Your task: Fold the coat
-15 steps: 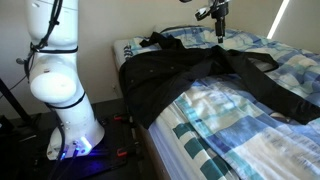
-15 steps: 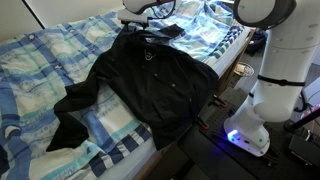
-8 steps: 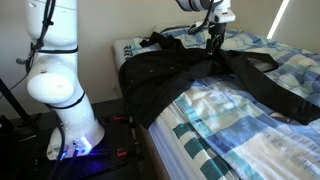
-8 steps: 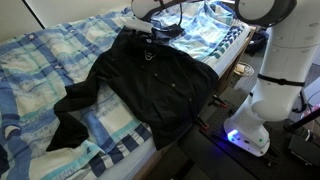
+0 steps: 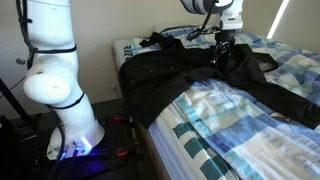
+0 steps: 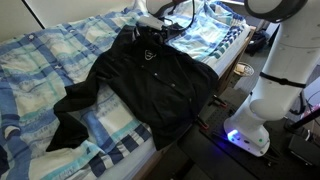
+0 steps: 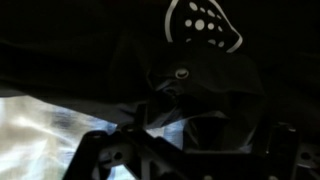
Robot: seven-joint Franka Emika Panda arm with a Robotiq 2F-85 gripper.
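Note:
The black coat [image 5: 170, 70] lies spread across the bed, and shows in both exterior views [image 6: 150, 85]. One sleeve trails toward the bed's corner [image 6: 70, 110]. My gripper [image 5: 222, 47] points down at the coat's collar end [image 6: 150, 27], touching or just above the fabric. In the wrist view the coat [image 7: 90, 40] fills the frame, with its white dotted logo [image 7: 200, 22] and a snap button [image 7: 180, 73]. The gripper [image 7: 190, 150] shows only as dark finger parts set wide apart, with a raised fold of coat between them.
The blue-and-white patchwork bedspread [image 5: 240, 130] [image 6: 40, 60] covers the bed under the coat. The robot's white base [image 5: 60, 100] stands on a black platform beside the bed [image 6: 265, 105]. Part of the coat hangs over the bed's edge [image 6: 180, 125].
The gripper has come down from above the bed to the coat's collar end and moved a little along it. The coat has not visibly moved.

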